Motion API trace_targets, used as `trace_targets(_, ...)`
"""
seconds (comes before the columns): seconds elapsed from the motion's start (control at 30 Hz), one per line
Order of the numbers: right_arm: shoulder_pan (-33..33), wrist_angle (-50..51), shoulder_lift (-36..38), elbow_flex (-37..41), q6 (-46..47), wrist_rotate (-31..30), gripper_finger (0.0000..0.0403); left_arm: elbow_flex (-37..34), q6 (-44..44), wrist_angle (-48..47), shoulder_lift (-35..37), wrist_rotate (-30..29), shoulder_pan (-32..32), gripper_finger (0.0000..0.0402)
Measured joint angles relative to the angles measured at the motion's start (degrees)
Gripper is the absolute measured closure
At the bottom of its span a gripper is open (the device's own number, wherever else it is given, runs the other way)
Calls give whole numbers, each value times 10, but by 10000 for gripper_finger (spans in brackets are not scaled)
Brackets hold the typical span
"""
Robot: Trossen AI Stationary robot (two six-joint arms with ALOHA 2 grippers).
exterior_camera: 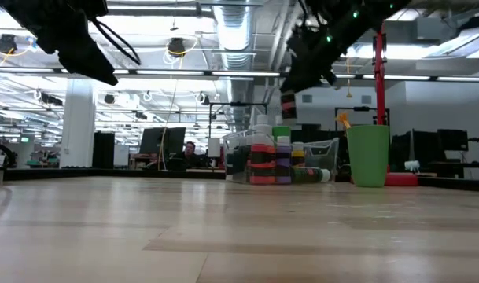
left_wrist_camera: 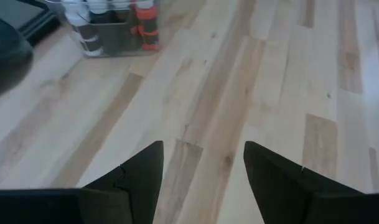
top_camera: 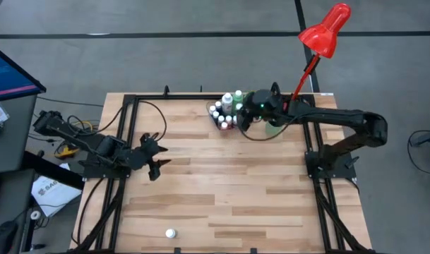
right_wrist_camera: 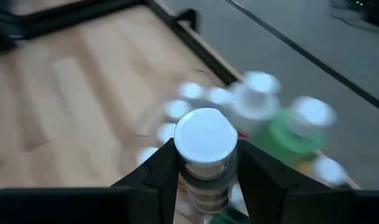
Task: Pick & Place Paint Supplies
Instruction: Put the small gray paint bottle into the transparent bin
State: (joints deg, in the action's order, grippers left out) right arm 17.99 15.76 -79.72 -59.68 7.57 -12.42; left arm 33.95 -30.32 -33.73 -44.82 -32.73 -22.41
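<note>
Right jaws (right_wrist_camera: 205, 171) pinch a white-capped bottle (right_wrist_camera: 205, 152) above the tray's bottles (top_camera: 225, 113); left jaws (left_wrist_camera: 201, 177) spread.

Grey floor (top_camera: 165, 63), red lamp (top_camera: 327, 29), ceiling lights (exterior_camera: 176, 47), prob. desks w/ monitors (exterior_camera: 162, 141).

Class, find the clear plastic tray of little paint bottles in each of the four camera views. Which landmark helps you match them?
High view: tray at the table's far edge, middle, beside the right pincer.
Low view: centre, far across the table, left of the green cup.
Left wrist view: top left corner.
Right wrist view: blurred, behind the bottle the right pincer holds.
Shared landmark: the white-capped bottles.
</note>
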Motion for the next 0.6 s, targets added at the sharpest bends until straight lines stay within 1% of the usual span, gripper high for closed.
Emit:
trace_targets(0.13, 40, -4, 0, 18, 0, -2, 269, 0, 0, 1, 0, -20, 0, 192)
trace_targets(0.27, 71, -32, -5, 39, 14, -1, 270, 0, 0, 1, 0, -28, 0, 192)
trace_targets(0.47, 89, -95, -53, 74, 29, 1, 270, 0, 0, 2, 0, -29, 0, 192)
trace_targets(0.6, 91, -126, -91, 78, 26, 1, 268, 0, 0, 4, 0, -30, 0, 192)
